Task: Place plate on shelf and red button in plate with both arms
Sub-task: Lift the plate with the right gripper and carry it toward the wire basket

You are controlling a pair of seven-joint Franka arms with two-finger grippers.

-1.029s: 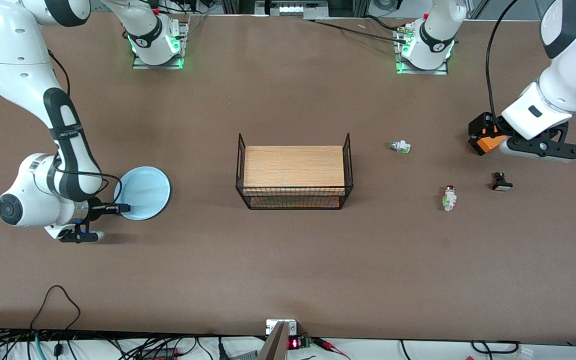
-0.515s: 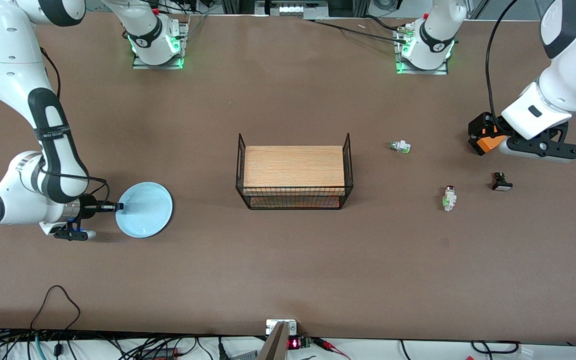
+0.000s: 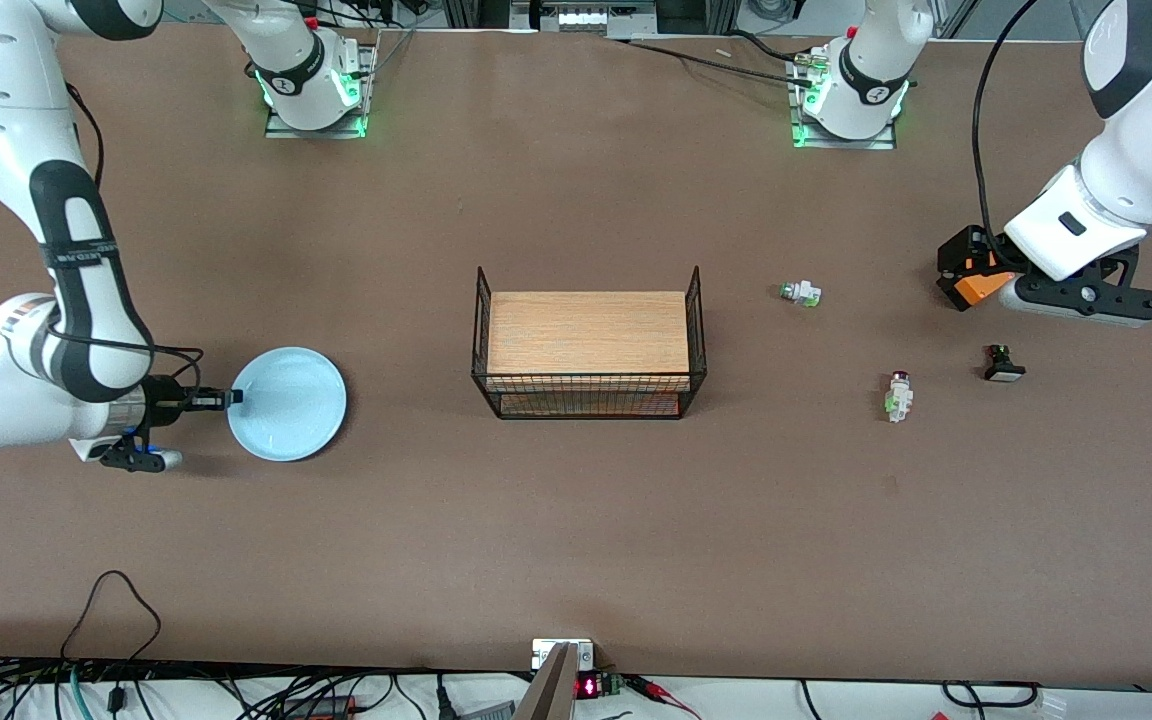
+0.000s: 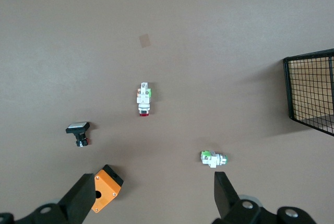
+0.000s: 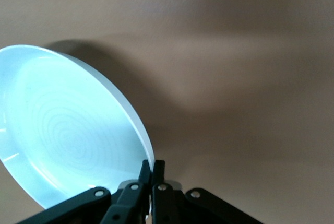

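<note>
The pale light-blue plate [image 3: 288,403] is held off the table, tilted, toward the right arm's end. My right gripper [image 3: 232,398] is shut on its rim, which the right wrist view shows pinched between the fingers [image 5: 152,171], with the plate's [image 5: 68,130] inside facing the camera. The red button [image 3: 899,394] lies on the table toward the left arm's end; it also shows in the left wrist view [image 4: 144,98]. My left gripper [image 4: 151,200] is open and empty, held above the table.
A black wire rack [image 3: 590,345] with a wooden board inside stands mid-table. A similar white-green part without red cap [image 3: 801,293] and a black part with white face [image 3: 1003,364] lie near the red button.
My right arm has drawn back toward its end of the table with the plate in its grip, lifting and tilting it. The left arm has not moved.
</note>
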